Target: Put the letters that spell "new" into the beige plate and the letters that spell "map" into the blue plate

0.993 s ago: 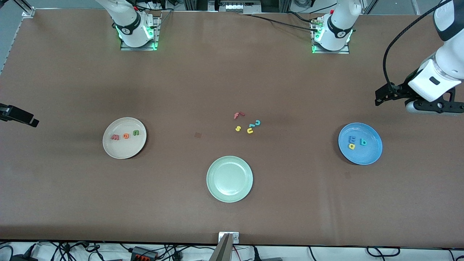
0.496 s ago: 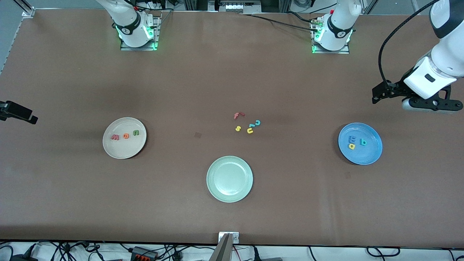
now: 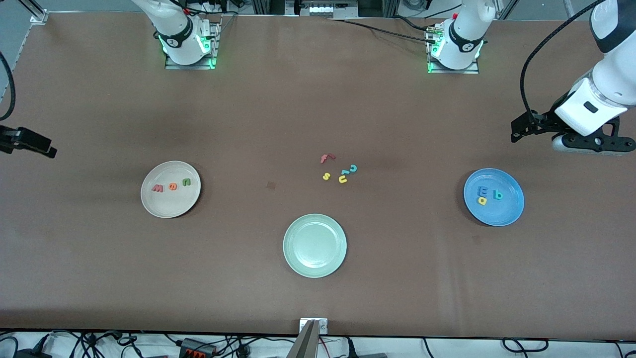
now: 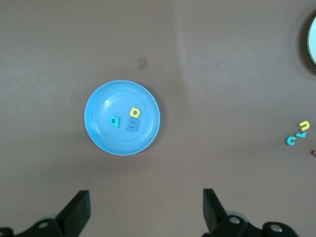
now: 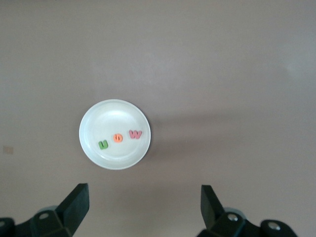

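Note:
The beige plate (image 3: pixel 170 206) (image 5: pixel 113 112) holds the letters that spell "new": a green n (image 3: pixel 186 182) (image 5: pixel 103 144), an orange e (image 3: pixel 172 186) (image 5: pixel 117 138) and a pinkish w (image 3: pixel 157 188) (image 5: pixel 135 134). The blue plate (image 3: pixel 507 211) (image 4: pixel 101 103) holds the letters that spell "map": a blue m (image 3: pixel 482 190) (image 4: pixel 133 125), a yellow a (image 3: pixel 481 200) (image 4: pixel 134 112) and a teal p (image 3: pixel 497 195) (image 4: pixel 114 121). My left gripper (image 3: pixel 591 143) (image 4: pixel 146 210) hangs open and empty over bare table beside the blue plate. High over bare table beside the beige plate, my right gripper (image 3: pixel 27 141) (image 5: pixel 144 207) is open and empty too.
A pale green plate (image 3: pixel 314 245) with nothing in it sits nearest the front camera at mid-table. Loose letters lie together mid-table: a red f (image 3: pixel 327 158), a yellow s (image 3: pixel 326 176), a yellow u (image 3: pixel 343 178) and two teal letters.
The left gripper has stayed where it was. The right gripper has shifted a little toward the arms' bases. No letter or plate has moved.

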Tool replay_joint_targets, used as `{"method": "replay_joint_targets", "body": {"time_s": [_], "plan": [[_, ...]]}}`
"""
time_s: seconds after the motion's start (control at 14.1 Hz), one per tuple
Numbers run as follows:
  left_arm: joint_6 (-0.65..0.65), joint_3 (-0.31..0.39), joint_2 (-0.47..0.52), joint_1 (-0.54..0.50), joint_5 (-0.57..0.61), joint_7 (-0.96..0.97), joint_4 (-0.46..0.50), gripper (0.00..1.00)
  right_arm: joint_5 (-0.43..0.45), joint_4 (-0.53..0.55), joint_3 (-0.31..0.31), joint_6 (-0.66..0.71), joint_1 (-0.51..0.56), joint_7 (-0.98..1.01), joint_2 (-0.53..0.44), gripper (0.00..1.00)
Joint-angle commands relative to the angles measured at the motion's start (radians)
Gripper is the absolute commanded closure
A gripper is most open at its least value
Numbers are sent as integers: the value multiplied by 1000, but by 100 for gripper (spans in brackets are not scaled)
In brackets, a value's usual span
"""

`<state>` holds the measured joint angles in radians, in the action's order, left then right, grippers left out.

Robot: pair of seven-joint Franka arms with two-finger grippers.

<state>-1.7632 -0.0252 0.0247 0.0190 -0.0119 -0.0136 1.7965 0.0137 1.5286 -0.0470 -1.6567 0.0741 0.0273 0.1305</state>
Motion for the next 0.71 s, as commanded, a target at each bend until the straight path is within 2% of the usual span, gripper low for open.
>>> {"method": "replay_joint_targets", "body": {"time_s": [0.0, 0.43, 0.64], "plan": [[1, 8, 17, 10, -11, -2, 12, 0, 11, 111, 7, -25, 4, 17, -92, 0], [25, 1, 17, 21, 24, 0, 3, 0, 14, 119, 7, -23, 6, 39, -98, 0], [42, -9, 17, 22, 29, 0, -2, 0, 14, 168, 4, -29, 9, 39, -130, 0]]}}
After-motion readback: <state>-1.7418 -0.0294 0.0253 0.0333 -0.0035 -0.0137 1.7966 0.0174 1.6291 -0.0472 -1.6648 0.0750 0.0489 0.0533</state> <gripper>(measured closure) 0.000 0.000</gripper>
